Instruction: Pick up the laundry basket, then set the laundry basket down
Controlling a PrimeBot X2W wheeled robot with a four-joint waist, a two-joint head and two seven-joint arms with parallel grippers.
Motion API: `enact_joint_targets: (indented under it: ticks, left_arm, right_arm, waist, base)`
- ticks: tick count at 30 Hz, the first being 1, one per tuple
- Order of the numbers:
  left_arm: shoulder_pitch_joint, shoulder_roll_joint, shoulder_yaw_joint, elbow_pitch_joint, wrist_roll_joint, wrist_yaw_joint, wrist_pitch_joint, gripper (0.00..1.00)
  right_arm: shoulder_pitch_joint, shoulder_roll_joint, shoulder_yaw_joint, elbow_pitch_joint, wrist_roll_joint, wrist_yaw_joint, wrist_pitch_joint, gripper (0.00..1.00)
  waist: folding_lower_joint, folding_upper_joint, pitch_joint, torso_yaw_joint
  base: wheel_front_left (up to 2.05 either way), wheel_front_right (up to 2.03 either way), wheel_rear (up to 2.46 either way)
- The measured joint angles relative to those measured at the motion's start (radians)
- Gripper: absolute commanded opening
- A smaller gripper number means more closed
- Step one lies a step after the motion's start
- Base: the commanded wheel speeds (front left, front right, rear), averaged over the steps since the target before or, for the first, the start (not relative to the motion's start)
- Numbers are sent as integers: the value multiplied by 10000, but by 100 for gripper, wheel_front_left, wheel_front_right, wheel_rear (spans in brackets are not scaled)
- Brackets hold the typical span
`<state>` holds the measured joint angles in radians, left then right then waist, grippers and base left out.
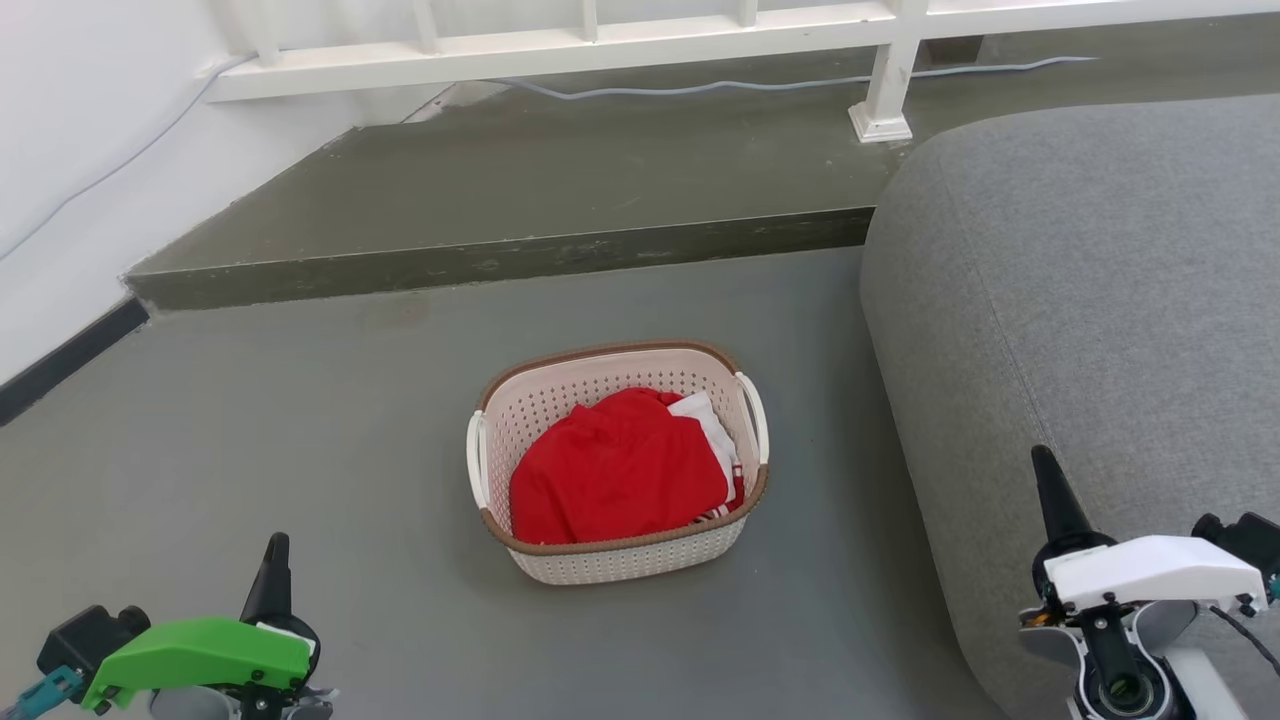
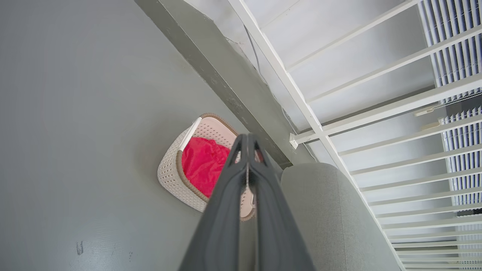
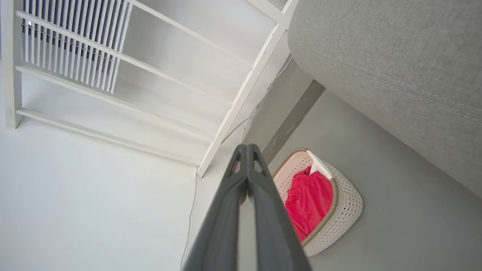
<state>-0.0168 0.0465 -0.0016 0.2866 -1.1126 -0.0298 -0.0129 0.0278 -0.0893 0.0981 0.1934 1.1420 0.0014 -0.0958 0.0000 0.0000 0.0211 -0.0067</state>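
The laundry basket [image 1: 620,565] stands on the grey floor, cream-white and perforated, with a brown rim and two white side handles. Red and white cloth lies inside it. In the left wrist view the laundry basket [image 2: 171,177] is partly behind my fingers; the right wrist view has the laundry basket [image 3: 344,210] to the right of the fingers. My left gripper [image 1: 275,550] sits low at the left, well short of the basket, fingers pressed together and empty. At the lower right my right gripper [image 1: 1045,470] is also shut and empty, in front of the sofa.
A large grey sofa [image 1: 1100,300] fills the right side, close to the basket. A raised step [image 1: 500,262] crosses the floor behind the basket, with a white railing [image 1: 600,45] and a cable beyond. A white wall [image 1: 60,200] stands at the left.
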Motion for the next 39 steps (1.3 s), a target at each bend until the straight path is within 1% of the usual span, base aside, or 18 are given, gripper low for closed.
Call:
enact_joint_targets:
  ticks: [17, 20, 29, 38, 39]
  left_arm:
    - [-157, -29, 349, -29, -1933, -414, 537, 0]
    - [-158, -35, 382, -29, -2117, -426, 585, 0]
    - [-263, -52, 596, -38, -3187, -606, 842, 0]
    - [-351, -77, 763, -42, -4220, -803, 1133, 0]
    - [-371, -79, 790, -42, -4357, -853, 1185, 0]
  right_arm:
    - [-201, -92, -428, 176, 2268, 422, 424, 0]
    - [-210, -104, -483, 196, 2545, 433, 439, 0]
    - [-405, -174, -690, 291, 3728, 696, 662, 0]
    - [-521, -244, -920, 387, 4909, 872, 895, 0]
    - [-546, -251, -943, 399, 5064, 934, 920, 0]
  waist:
    - [0, 0, -71, 30]
    - [0, 0, -80, 33]
    - [0, 0, -117, 50]
    - [0, 0, -155, 66]
    - [0, 0, -159, 68]
  base:
    - [0, 0, 0]
    - [0, 0, 0]
    - [0, 0, 0]
    - [0, 0, 0]
    - [0, 0, 0]
